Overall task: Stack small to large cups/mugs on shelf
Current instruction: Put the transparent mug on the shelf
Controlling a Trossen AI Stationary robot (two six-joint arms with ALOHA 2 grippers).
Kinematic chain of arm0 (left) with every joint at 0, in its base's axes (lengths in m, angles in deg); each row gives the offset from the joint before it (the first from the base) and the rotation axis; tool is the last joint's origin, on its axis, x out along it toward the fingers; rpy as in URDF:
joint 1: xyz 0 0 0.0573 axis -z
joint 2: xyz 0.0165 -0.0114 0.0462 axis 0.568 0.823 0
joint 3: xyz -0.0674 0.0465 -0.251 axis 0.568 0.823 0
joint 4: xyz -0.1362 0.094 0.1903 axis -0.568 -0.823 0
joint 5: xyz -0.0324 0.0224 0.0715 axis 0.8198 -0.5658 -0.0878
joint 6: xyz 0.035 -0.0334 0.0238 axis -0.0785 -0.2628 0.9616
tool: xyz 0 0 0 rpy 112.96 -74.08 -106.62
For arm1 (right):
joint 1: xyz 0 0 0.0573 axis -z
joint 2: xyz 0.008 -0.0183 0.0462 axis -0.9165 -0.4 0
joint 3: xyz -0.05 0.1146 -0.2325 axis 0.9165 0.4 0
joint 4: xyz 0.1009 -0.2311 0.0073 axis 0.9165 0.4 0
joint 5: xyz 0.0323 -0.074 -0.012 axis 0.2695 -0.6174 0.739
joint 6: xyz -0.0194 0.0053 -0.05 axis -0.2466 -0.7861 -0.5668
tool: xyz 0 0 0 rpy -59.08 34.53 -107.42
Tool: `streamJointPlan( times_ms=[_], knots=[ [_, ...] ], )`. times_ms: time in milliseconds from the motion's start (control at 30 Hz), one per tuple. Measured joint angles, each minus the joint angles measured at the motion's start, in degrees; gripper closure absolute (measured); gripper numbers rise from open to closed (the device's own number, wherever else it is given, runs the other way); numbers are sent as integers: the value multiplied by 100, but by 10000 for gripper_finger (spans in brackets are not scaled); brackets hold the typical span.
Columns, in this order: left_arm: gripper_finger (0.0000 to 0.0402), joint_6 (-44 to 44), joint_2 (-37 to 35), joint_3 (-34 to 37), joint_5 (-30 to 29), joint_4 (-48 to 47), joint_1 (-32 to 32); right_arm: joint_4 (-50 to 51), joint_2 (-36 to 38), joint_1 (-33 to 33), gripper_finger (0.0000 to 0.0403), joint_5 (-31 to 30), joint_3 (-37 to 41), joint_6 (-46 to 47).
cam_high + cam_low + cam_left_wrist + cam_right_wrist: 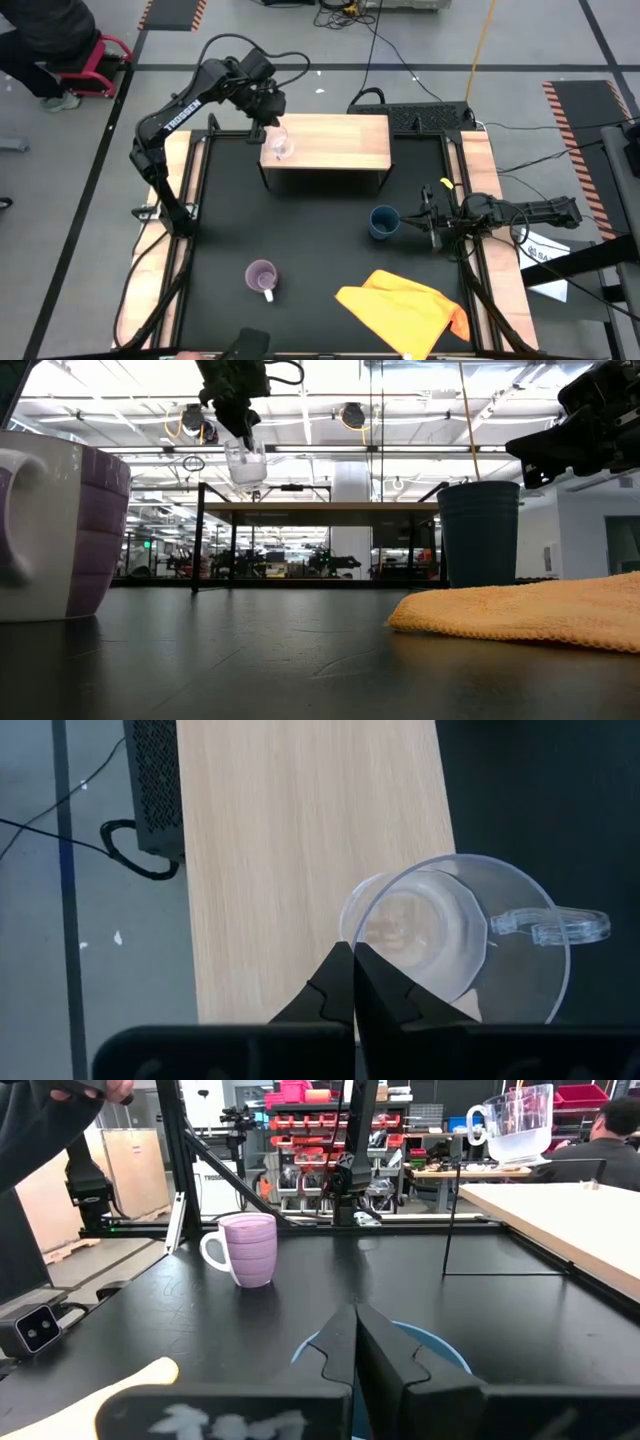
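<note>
My left gripper [268, 128] is shut on the tiny clear glass [281, 146], which has a small handle [555, 926]. It holds the glass above the left end of the shelf [330, 142], clear of the light wooden top [320, 507]. The glass also shows in the low view [245, 464] and the right wrist view [515, 1125]. The dark blue cup [383, 222] stands upright on the black table. My right gripper [412, 222] is shut, just right of the cup's rim and a little above it [520, 450]. The light purple mug [262, 277] stands upright near the table's front. My left gripper pinches the glass by its rim [347, 925] between the two fingertips, on the side away from the handle. The fingers come from above, slanting down. The glass hangs below them, roughly upright and lifted clear of the shelf top.
A yellow cloth [405, 305] lies at the table's front right, near the blue cup. Pale wooden rails [478, 160] run along the table's sides. A dark box with cables [430, 115] sits behind the shelf. A person [45, 40] is beyond the far left corner.
</note>
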Motion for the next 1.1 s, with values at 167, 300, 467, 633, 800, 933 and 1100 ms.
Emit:
streamJointPlan(
  times_ms=[167, 300, 467, 633, 800, 933, 1100],
  knots=[
    [401, 6, 0, 0, 142, -169, 0, 0, 2, 0, 403, 1, 0, 0],
    [401, 0, 0, 0, 140, -216, 32, 0, 1, 0, 403, 1, -2, 0],
    [401, 24, 29, 0, 122, -203, 89, 0, 2, 0, 403, 2, -1, 0],
    [401, 26, 224, 0, -53, -197, 107, 0, 1, 0, 403, 1, 0, 0],
    [401, 71, 351, 0, -222, -191, 101, 1, 1, 2, 403, 2, 0, 0],
    [401, 102, 387, 0, -264, -181, 101, 1, 0, 2, 403, 2, 0, -19],
    [401, 105, 387, 0, -290, -163, 103, 2, 0, 0, 403, 2, 0, -107]
  ],
)
